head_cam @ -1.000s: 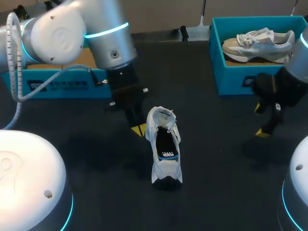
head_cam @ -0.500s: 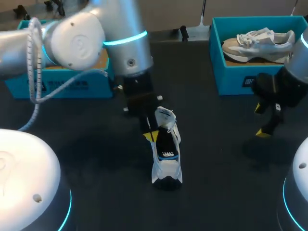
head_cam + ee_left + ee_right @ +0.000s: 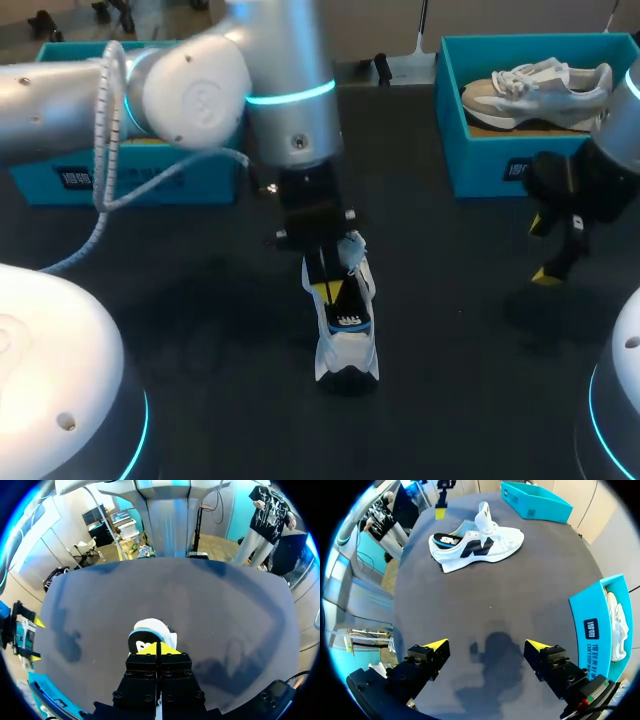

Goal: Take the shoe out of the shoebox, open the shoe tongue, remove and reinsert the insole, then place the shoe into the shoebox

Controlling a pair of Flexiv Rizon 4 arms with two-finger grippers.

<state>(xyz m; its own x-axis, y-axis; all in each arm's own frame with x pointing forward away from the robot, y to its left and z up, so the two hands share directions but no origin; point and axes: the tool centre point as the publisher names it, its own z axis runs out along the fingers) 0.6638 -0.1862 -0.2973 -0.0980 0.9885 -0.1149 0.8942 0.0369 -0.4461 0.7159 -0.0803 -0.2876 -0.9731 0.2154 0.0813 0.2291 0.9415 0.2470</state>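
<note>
Left gripper [image 3: 159, 648]: yellow tips pressed together, nothing visible between them. It hangs tips-down over the opening of the white lace-up sneaker with dark side marking [image 3: 346, 365]. The tips are still in the air, well above the black insole [image 3: 346, 300] showing in the heel half. Sneaker stands sole-down mid-table, heel toward the robot, toe away, white tongue [image 3: 483, 512] standing up. Silver left arm [image 3: 290, 100] comes across from the left and partly hides the front of the shoe in the head view.

Right gripper [image 3: 487, 645]: fingers wide apart, holding nothing, over bare table well to the right of the sneaker.

Teal open cardboard shoebox [image 3: 495, 160] sits at the far right, beyond the right gripper, with a beige-and-white sneaker [image 3: 540, 85] inside. Second teal box [image 3: 120, 180] is at the far left, partly behind the left arm. Surface is a dark matte table [image 3: 450, 390].
</note>
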